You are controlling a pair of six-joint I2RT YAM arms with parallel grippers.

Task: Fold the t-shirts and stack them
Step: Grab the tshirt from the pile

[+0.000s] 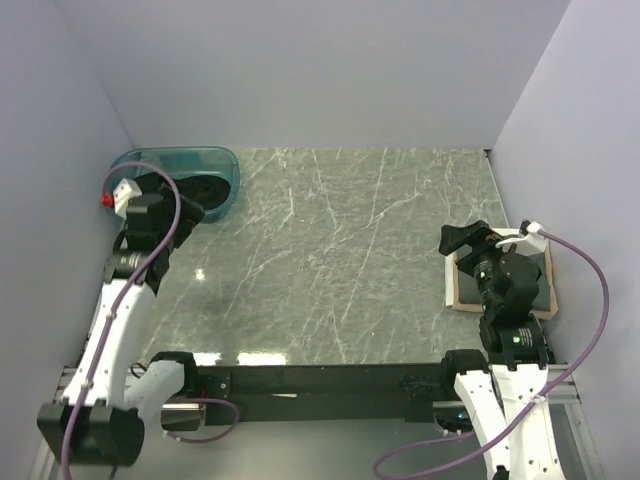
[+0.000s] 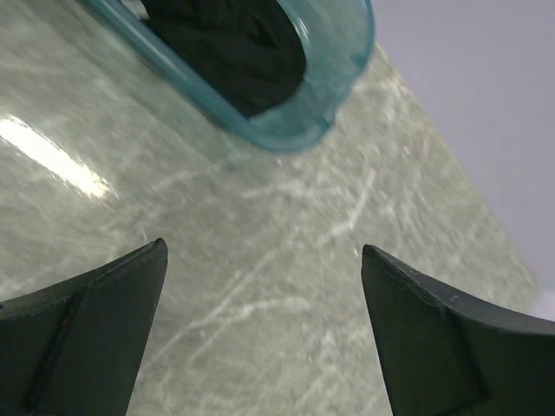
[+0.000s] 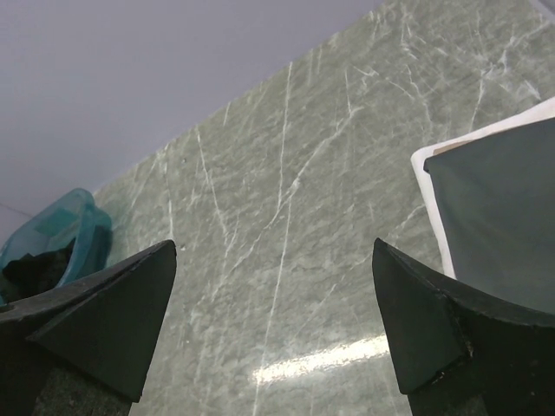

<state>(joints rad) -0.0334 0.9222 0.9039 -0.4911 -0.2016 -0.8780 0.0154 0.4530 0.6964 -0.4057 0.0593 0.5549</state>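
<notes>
The black t-shirt (image 1: 208,190) lies bunched inside the clear teal tub (image 1: 222,160) at the far left; it also shows in the left wrist view (image 2: 234,52) and the right wrist view (image 3: 39,270). My left gripper (image 1: 186,212) is open and empty, just in front of the tub over bare table (image 2: 263,247). A flat dark grey cloth (image 1: 545,282), seemingly the folded grey t-shirt (image 3: 503,208), lies on the tan board (image 1: 462,300) at the right. My right gripper (image 1: 462,238) is open and empty at the board's far left corner (image 3: 274,244).
The green marble table (image 1: 340,240) spreads between the two arms. Pale walls close in the left, back and right sides. The tub's rim (image 2: 338,95) is close ahead of the left fingers. The board's pale edge (image 3: 431,208) is beside the right finger.
</notes>
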